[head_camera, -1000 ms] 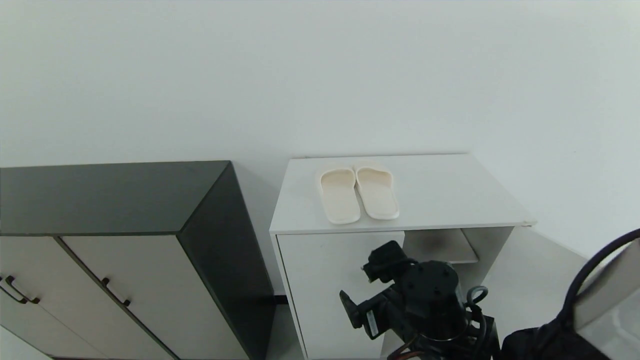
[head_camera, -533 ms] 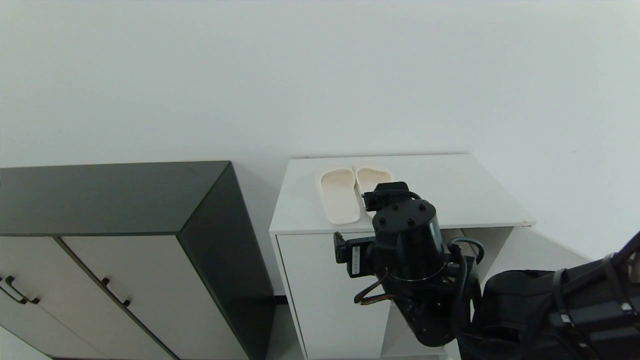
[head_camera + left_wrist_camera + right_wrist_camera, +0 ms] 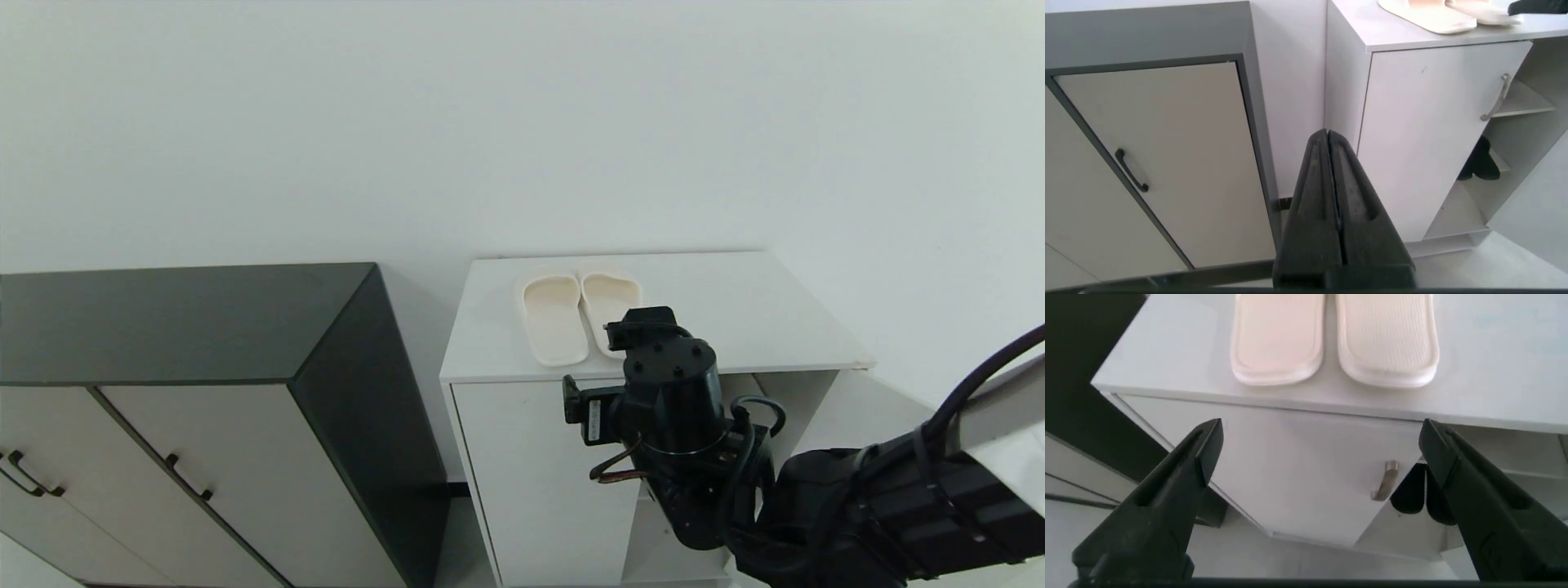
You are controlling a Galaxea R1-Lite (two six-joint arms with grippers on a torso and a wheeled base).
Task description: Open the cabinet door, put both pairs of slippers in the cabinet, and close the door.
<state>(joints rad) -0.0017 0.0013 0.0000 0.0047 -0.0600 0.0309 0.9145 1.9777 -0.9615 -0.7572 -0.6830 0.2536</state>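
Jaws first: the right gripper is spread wide, with nothing between its fingers, while the left gripper is pressed fully closed on nothing and hangs low in front of the furniture.

The cream slippers sit side by side on top of the white cabinet. They are at about 11 o'clock from the right wrist in the head view, close to the front edge. The right gripper hovers just short of that edge and above it, apart from the pair.

Inside the cabinet, beside the door and its handle, a dark pair stands on the floor of the open half. One pair looks to be stowed already, which would make the step in hand the pick-up of the second pair. The door itself is shut.

As for the lie of the cream pair, each long axis runs roughly 12 to 6 in the head view. The rounded heels are at 6, toward the robot, and the toes seem to point at the wall at 12. The right slipper's heel drifts slightly toward 5.

The next move likely calls for the open jaws to go forward and down over the heel ends. They would need to close across the two touching inner edges to lift both slippers at once. The dark cabinet at 9 o'clock plays no part.
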